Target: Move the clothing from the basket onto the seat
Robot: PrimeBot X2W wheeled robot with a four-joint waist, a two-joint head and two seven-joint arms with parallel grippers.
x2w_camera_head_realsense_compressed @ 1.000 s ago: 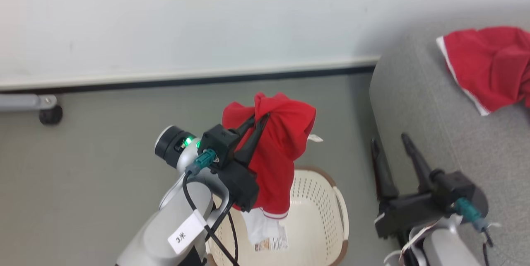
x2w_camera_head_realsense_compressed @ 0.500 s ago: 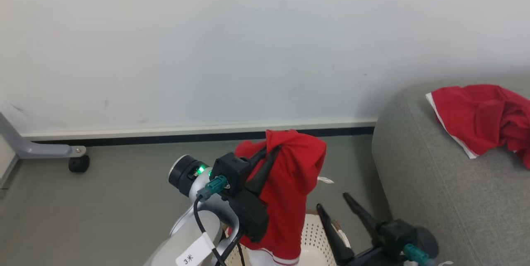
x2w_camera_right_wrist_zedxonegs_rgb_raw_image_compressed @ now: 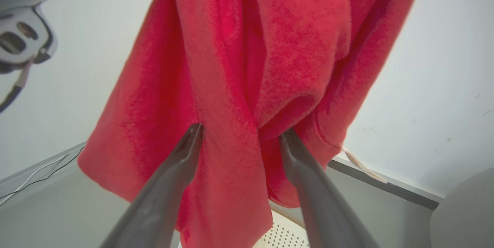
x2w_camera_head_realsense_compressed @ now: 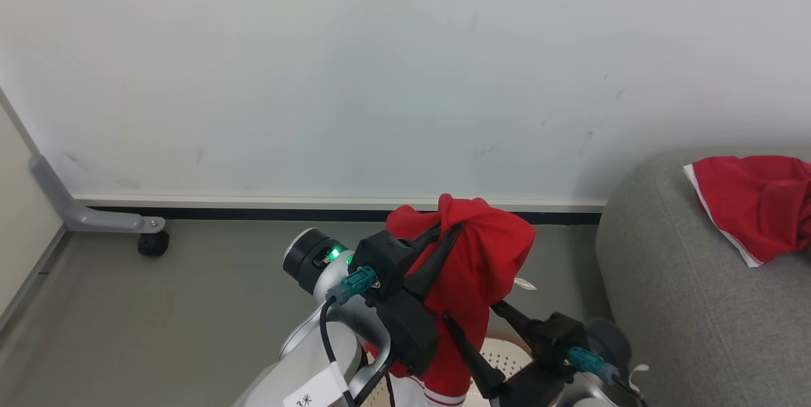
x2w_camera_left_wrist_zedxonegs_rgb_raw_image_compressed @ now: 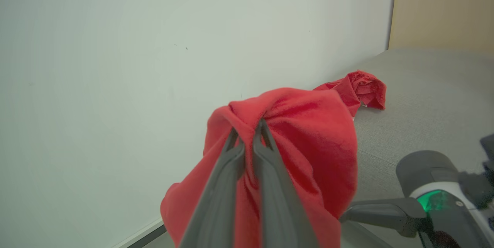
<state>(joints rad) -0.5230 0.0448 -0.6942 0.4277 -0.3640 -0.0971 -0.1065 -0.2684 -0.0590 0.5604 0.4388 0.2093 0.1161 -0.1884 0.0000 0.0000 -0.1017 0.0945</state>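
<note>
Left gripper (x2w_camera_head_realsense_compressed: pixel 447 228) is clamping a bunched fold of the red garment (x2w_camera_head_realsense_compressed: pixel 481 255), which is hanging above the basket (x2w_camera_head_realsense_compressed: pixel 500 353) at 6 o'clock. The sofa (x2w_camera_head_realsense_compressed: pixel 671 280) is sitting at 3 o'clock, carrying the second garment (x2w_camera_head_realsense_compressed: pixel 754 204). The fabric is looking light, limp and grippy, so take it by gathered folds. Versus earlier, the camera is tilting up and the right gripper (x2w_camera_head_realsense_compressed: pixel 470 312), jaws spread, is now straddling the drape.

I count two soft bright red fabric garments (x2w_camera_head_realsense_compressed: pixel 491 255) (x2w_camera_head_realsense_compressed: pixel 754 204), one cream perforated plastic basket (x2w_camera_head_realsense_compressed: pixel 504 356), one big grey textured-fabric sofa (x2w_camera_head_realsense_compressed: pixel 684 312), two dark long-fingered end effectors (x2w_camera_head_realsense_compressed: pixel 447 227) (x2w_camera_head_realsense_compressed: pixel 470 311) and a single small black caster wheel (x2w_camera_head_realsense_compressed: pixel 153 244) by the wall.
</note>
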